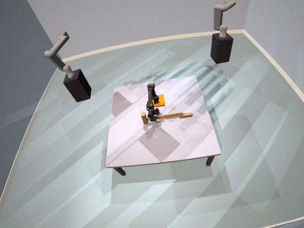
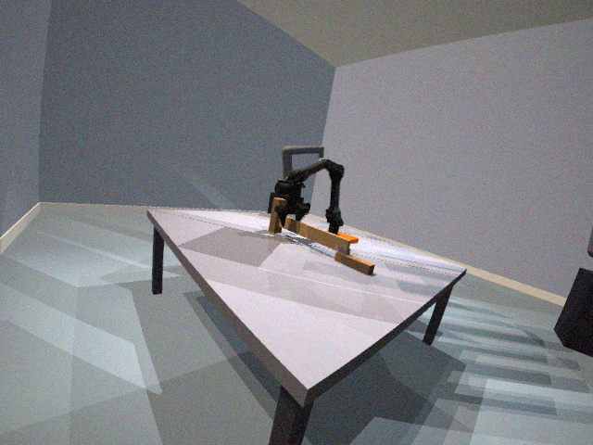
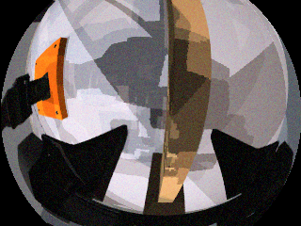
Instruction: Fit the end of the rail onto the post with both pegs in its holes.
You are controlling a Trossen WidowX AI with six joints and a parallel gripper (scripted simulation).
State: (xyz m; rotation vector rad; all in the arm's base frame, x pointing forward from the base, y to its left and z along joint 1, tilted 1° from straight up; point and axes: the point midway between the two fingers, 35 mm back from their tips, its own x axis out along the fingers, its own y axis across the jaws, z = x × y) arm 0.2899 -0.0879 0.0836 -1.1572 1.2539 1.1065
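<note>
The long wooden rail (image 1: 169, 115) (image 2: 318, 233) (image 3: 190, 118) runs from the post to the footboard block. Its far end sits at the block (image 1: 186, 115) (image 2: 355, 263), over the small bracket (image 2: 344, 249). Its near end is raised off the table, close against the upright wooden post (image 1: 143, 118) (image 2: 275, 218) (image 3: 151, 193); the top view shows no clear gap there. The pegs and holes are hidden, so their seating cannot be seen. The rail looks roughly level. My gripper (image 1: 155, 115) (image 2: 292, 219) (image 3: 172, 132) is open, with fingers apart on either side of the rail near the post.
The arm stands on an orange base plate (image 1: 161, 100) (image 2: 347, 237) (image 3: 53, 71) behind the rail. The post rises close beside the gripper. The white table (image 1: 159, 156) (image 2: 306, 363) carries these things. Two grey arms on dark pedestals (image 1: 77, 85) (image 1: 221, 47) stand on the floor beyond it.
</note>
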